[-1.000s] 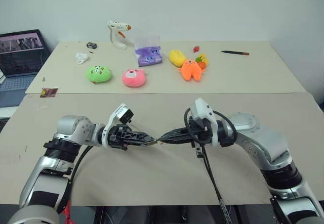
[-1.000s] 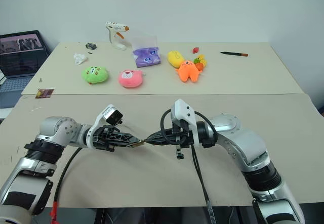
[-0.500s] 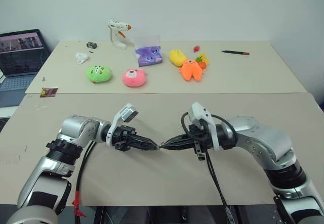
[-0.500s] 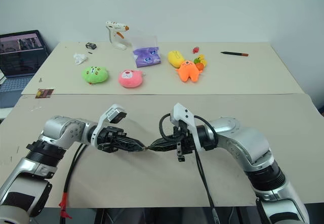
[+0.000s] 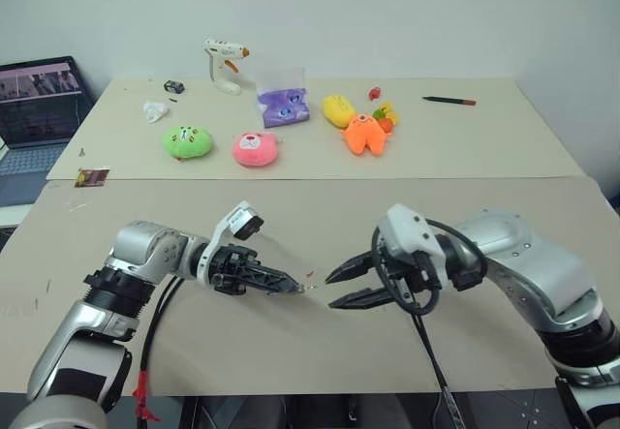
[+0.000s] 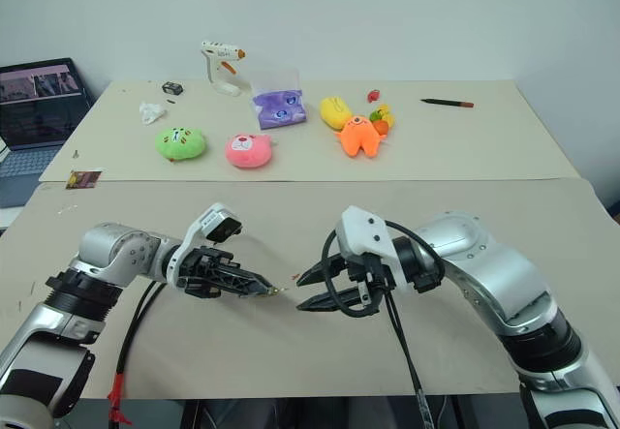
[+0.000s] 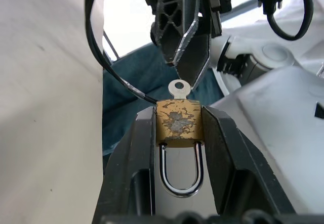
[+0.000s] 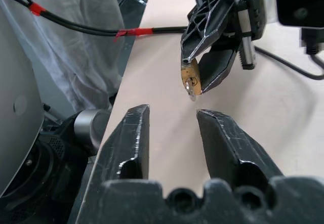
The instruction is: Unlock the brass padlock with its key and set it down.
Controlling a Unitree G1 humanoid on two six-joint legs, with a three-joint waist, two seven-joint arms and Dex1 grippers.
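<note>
Left claw [image 7: 177, 133] is clamping the brass padlock [image 7: 177, 125] above the counter [image 5: 320, 206], the key [image 7: 178, 88] seated in it. Right claw [image 8: 171, 133] is hanging released nearby (shackle looks closed). Unlocking, set-down remaining.

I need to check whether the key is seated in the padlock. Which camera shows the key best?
The left wrist view: the key shows close up, its round head sticking out of the brass padlock clamped in the left hand. The right wrist view shows it small and edge-on. In the head views it is a mere glint.
</note>
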